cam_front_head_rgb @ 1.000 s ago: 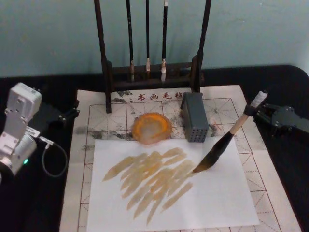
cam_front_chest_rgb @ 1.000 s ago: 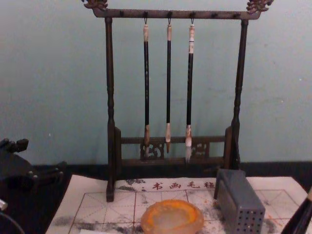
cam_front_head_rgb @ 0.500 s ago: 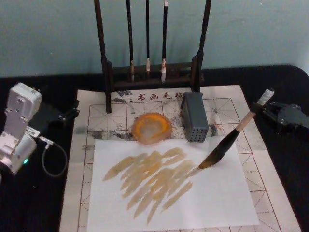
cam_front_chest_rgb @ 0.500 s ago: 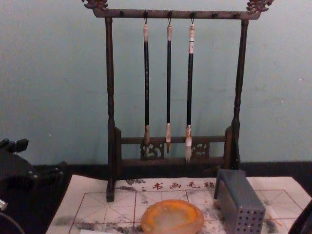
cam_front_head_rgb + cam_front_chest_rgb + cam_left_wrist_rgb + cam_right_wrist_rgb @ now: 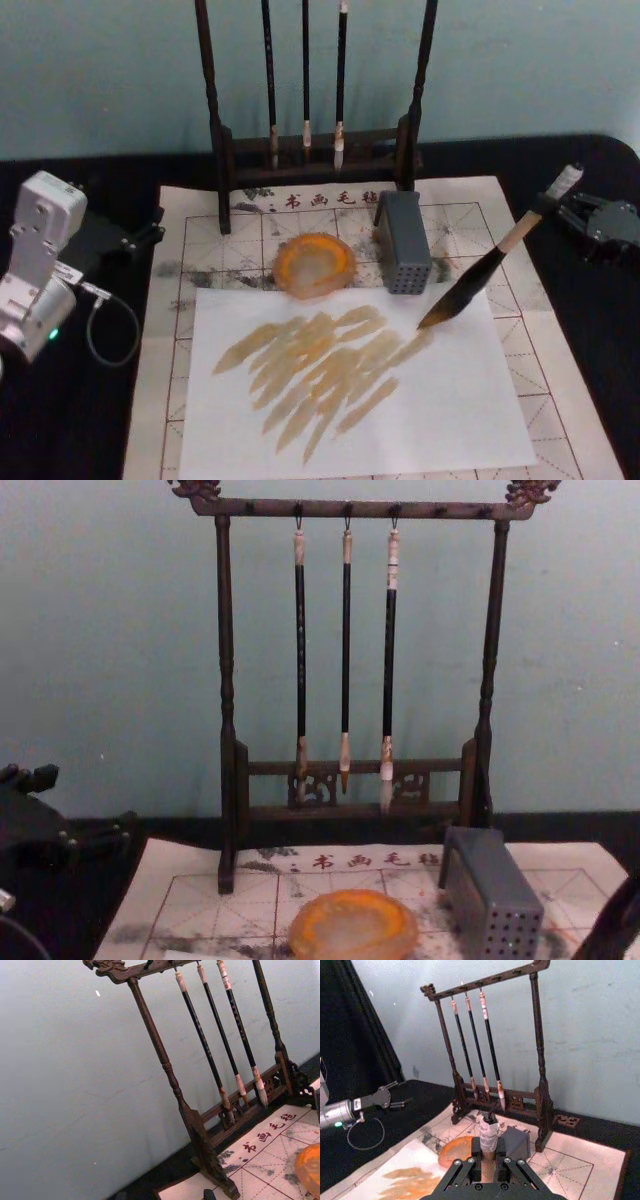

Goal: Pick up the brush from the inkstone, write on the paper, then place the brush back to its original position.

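Shifted right, the brush (image 5: 490, 265), clamped in the right pincer (image 5: 568, 207), hovers just above white paper (image 5: 450, 400) on black table (image 5: 595, 340); left pincer (image 5: 145, 236) parked.

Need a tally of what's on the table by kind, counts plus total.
Brushes: 4 (large brush in the right hand, 3 thin hanging brushes)
Brush rack: 1
Inkstone: 1
Grey perforated box: 1
Sheets: 2 (grid paper, plain white sheet)
Total: 9
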Available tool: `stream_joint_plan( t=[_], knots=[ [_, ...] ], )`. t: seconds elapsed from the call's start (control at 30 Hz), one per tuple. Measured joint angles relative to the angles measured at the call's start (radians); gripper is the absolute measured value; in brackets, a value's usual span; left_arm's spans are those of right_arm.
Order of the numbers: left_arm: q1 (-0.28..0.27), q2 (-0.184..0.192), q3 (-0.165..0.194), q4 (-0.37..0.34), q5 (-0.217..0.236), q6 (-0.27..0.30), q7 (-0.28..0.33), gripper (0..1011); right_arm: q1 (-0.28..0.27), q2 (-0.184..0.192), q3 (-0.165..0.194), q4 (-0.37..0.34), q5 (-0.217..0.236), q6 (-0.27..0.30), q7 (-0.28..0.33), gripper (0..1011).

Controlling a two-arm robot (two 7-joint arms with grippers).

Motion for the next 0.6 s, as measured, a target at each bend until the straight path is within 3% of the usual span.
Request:
stream_joint_plan(
  t=[0.37,0.6],
  knots=[
    [0.000,0.000,0.000,0.000,0.000,0.000,0.000,1001,0.009,-0.024,0.004,0.004,0.011,-0.008,0.012,174],
    [0.000,0.000,0.000,0.000,0.000,0.000,0.000,1001,0.040,-0.060,-0.009,0.024,0.034,-0.007,0.020,174]
  ],
)
